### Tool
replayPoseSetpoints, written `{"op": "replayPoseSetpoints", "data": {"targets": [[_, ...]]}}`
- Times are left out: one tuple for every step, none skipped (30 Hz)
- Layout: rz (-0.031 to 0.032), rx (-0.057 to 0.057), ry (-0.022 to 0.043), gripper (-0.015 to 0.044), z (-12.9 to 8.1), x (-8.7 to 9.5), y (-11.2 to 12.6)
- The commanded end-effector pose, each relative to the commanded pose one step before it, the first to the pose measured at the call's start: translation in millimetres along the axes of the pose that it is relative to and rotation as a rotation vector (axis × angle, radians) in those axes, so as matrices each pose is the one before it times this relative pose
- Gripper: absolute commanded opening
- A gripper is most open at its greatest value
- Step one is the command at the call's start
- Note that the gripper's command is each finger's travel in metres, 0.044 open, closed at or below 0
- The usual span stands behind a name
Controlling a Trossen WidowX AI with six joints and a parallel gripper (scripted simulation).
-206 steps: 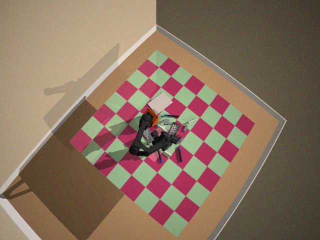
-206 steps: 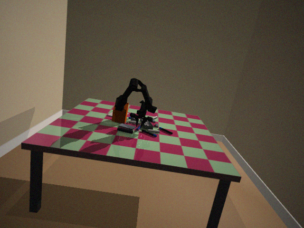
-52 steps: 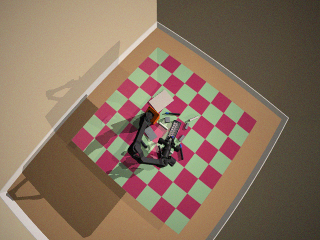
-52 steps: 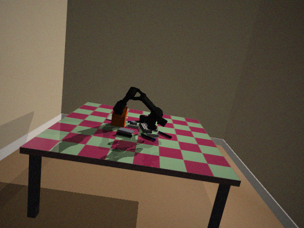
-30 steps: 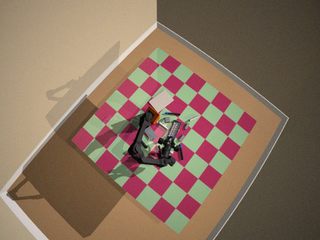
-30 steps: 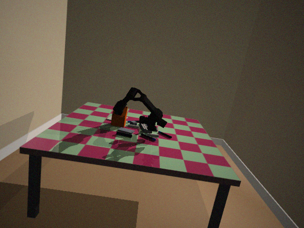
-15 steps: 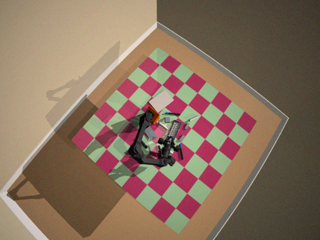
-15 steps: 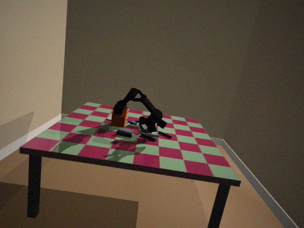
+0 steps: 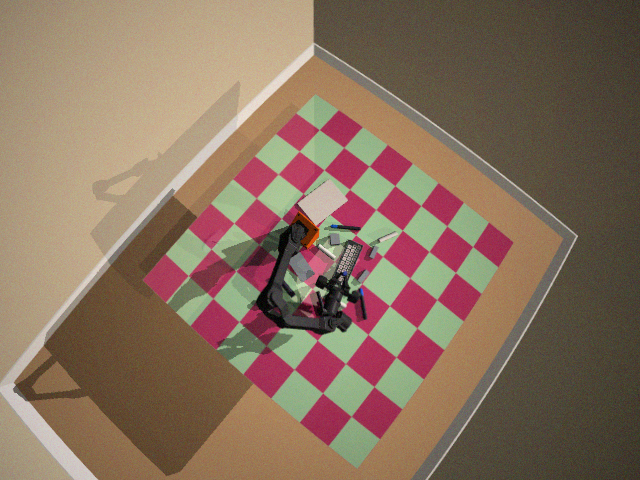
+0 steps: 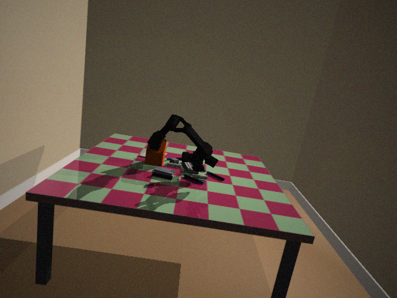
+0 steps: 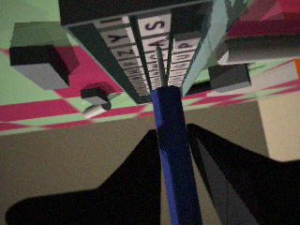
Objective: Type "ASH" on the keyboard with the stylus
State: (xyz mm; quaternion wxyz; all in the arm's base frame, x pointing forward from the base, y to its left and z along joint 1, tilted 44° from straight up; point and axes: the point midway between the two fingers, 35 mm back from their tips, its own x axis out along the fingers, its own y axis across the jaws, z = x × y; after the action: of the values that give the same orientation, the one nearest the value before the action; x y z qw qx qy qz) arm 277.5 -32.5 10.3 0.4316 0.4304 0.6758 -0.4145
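The black keyboard (image 9: 349,256) (image 10: 187,166) (image 11: 112,47) lies on the checkered table (image 9: 419,326) (image 10: 226,213). My gripper (image 9: 338,283) (image 10: 195,164) (image 11: 172,133) is shut on the blue stylus (image 11: 172,141) (image 9: 344,273) and hangs over the keyboard's near end. In the wrist view the stylus's grey tip (image 11: 160,58) points down between the lettered key rows, by the A key (image 11: 157,43) and just below the S key (image 11: 156,24). I cannot tell if the tip touches a key.
An orange block (image 9: 309,231) (image 10: 156,154) bears the arm's base. A pale notepad (image 9: 321,201), two dark pens (image 9: 345,227) (image 9: 362,304), small grey blocks (image 9: 334,238) (image 9: 373,252) (image 11: 39,63) and white cylinders (image 9: 387,237) (image 11: 95,111) lie around the keyboard.
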Motion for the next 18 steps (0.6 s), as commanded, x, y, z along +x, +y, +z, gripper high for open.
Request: {"op": "replayPoseSetpoints", "data": {"targets": [[0.00266, 0.0012, -0.00055, 0.0081, -14.04, -8.62, 0.37], [0.00010, -0.0001, 0.00028, 0.0081, -5.38, -3.05, -0.05], [0.00005, -0.0001, 0.00032, 0.0081, -5.17, -2.88, -0.16], [0.00000, -0.0001, 0.00023, 0.0081, -3.26, -1.79, -0.16], [0.00000, 0.0000, 0.00008, 0.0081, -1.09, -0.60, -0.06], [0.00000, 0.0000, 0.00000, 0.0081, 0.00, 0.00, 0.00], [0.00000, 0.0000, 0.00000, 0.0081, 0.00, 0.00, 0.00], [0.00000, 0.0000, 0.00000, 0.0081, 0.00, 0.00, 0.00], [0.00000, 0.0000, 0.00000, 0.0081, 0.00, 0.00, 0.00], [-0.00360, -0.0087, -0.00266, 0.0084, 2.25, 2.62, -0.14], [0.00000, 0.0000, 0.00000, 0.0078, 0.00, 0.00, 0.00], [0.00000, 0.0000, 0.00000, 0.0071, 0.00, 0.00, 0.00], [0.00000, 0.0000, 0.00000, 0.0064, 0.00, 0.00, 0.00], [0.00015, 0.0003, 0.00008, 0.0038, 0.22, -0.69, 0.00], [0.00030, 0.0006, 0.00018, 0.0012, 0.46, -1.45, -0.01], [0.00040, 0.0008, 0.00023, 0.0000, 0.60, -1.92, -0.02], [0.00052, 0.0010, 0.00031, 0.0000, 0.78, -2.50, -0.05], [0.00067, 0.0013, 0.00040, 0.0000, 0.99, -3.24, -0.10]]}}
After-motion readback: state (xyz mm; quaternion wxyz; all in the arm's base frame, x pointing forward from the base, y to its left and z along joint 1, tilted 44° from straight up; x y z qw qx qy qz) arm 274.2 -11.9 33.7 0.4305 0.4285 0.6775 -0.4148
